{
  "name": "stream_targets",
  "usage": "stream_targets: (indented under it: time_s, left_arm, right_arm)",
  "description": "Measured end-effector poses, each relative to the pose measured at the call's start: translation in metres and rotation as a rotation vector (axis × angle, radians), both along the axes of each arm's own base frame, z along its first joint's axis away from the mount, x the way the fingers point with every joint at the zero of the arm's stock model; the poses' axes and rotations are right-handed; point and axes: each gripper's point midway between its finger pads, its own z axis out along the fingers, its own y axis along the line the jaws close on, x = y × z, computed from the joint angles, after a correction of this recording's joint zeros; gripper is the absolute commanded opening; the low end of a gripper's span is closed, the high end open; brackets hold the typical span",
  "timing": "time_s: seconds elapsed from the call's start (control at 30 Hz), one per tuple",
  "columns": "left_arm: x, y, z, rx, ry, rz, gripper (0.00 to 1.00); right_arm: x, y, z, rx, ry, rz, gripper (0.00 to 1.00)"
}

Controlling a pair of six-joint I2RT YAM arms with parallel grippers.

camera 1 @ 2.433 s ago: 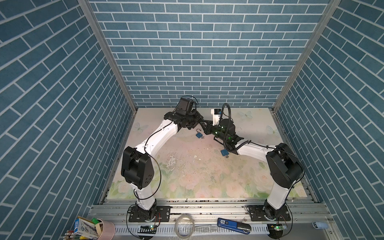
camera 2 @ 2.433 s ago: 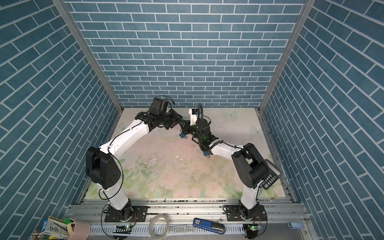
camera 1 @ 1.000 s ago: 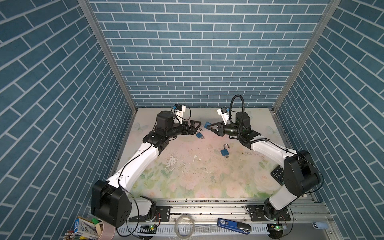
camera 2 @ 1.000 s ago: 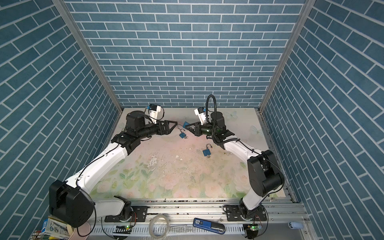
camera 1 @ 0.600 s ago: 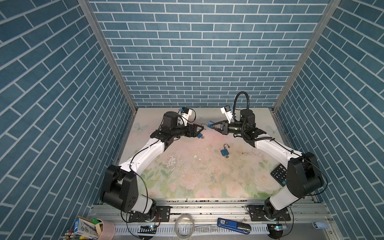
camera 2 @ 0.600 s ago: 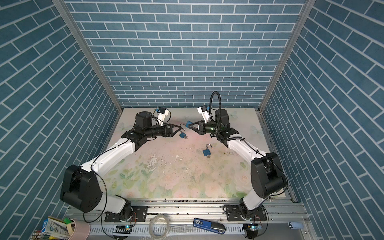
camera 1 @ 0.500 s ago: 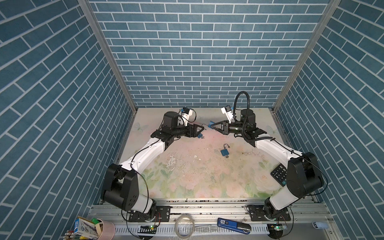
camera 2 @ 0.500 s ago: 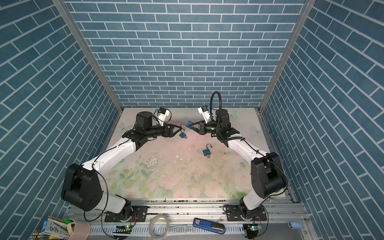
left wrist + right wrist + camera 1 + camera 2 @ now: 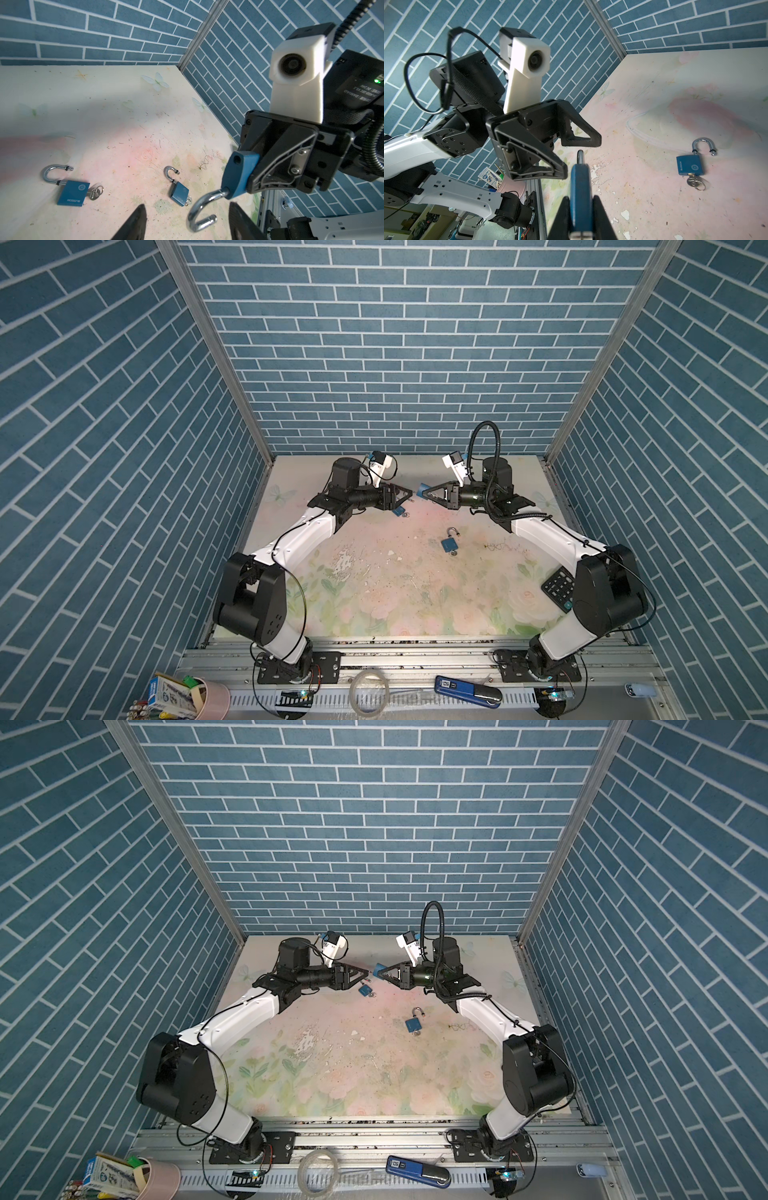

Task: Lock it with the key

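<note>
matte blue brick-pattern walls (image 9: pixel 395 364) box in three sides of a flat table (image 9: pixel 415 614) covered by a pale floral sheet, scuffed and flaked white near its middle. two glossy white-and-black jointed arms reach in from the front rail and meet nose to nose over the far middle of the table. the right gripper (image 9: pixel 426 492), black ribbed plastic with triangular fingers, is clamped flat on the smooth blue body of a padlock (image 9: pixel 239 174), held in the air clear of the table. its chrome hoop (image 9: pixel 199 209) stands open, a j-shaped hook pointing toward the other arm. the left gripper (image 9: pixel 409 503) has its two pointed fingers apart; in the wrist views the hoop sits in the gap between them, and in the left wrist view neither finger touches it. a black keypad (image 9: pixel 559 593) with rows of buttons lies on the table's right side, beside the right arm. two more padlocks lie flat on the sheet, well apart: a second padlock (image 9: pixel 72 193) nearer the left gripper and a third padlock (image 9: pixel 179 193) farther out, both with rectangular blue bodies and open, rounded steel hoops. a small silver key (image 9: pixel 94 192) on a ring sticks out of the bottom of the second, and another key (image 9: pixel 188 200) sticks out of the third.
</note>
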Motion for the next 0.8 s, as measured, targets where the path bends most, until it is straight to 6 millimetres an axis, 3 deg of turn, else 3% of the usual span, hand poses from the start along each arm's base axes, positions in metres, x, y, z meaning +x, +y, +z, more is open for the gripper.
stream_targets:
  time_s: [0.8]
  left_arm:
    - [-0.003, -0.006, 0.014, -0.038, -0.003, -0.049, 0.36]
  right_arm:
    - [0.0, -0.001, 0.011, 0.033, -0.033, 0.025, 0.0]
